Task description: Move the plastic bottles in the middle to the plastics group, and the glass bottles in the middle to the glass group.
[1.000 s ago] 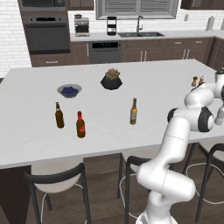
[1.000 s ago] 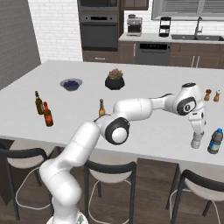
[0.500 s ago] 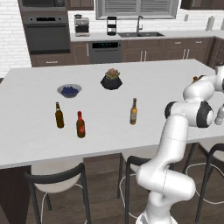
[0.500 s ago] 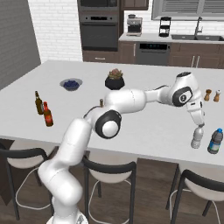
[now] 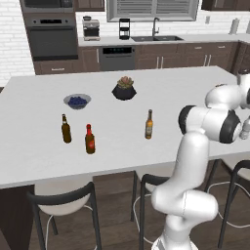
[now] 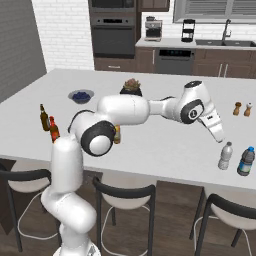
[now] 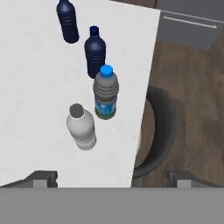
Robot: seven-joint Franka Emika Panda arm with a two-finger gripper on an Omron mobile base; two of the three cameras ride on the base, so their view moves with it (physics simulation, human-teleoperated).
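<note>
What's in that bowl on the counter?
The bowl holds a heap of small dark blue things, perhaps berries; too small to tell. Whatever lies under the heap is covered.

Bottles, bowl, plant & shakers spread over the island counter (image 6: 150, 150).
Two plastic bottles (image 6: 225, 155) (image 6: 245, 161) stand side by side nr front edge, right end; shakers (image 6: 237, 108) behind them. One bottle (image 5: 149, 124) mid-counter; two more (image 5: 66, 129) (image 5: 90, 139) to its left. Bowl (image 5: 77, 101) & plant (image 5: 124, 89) further back.
</note>
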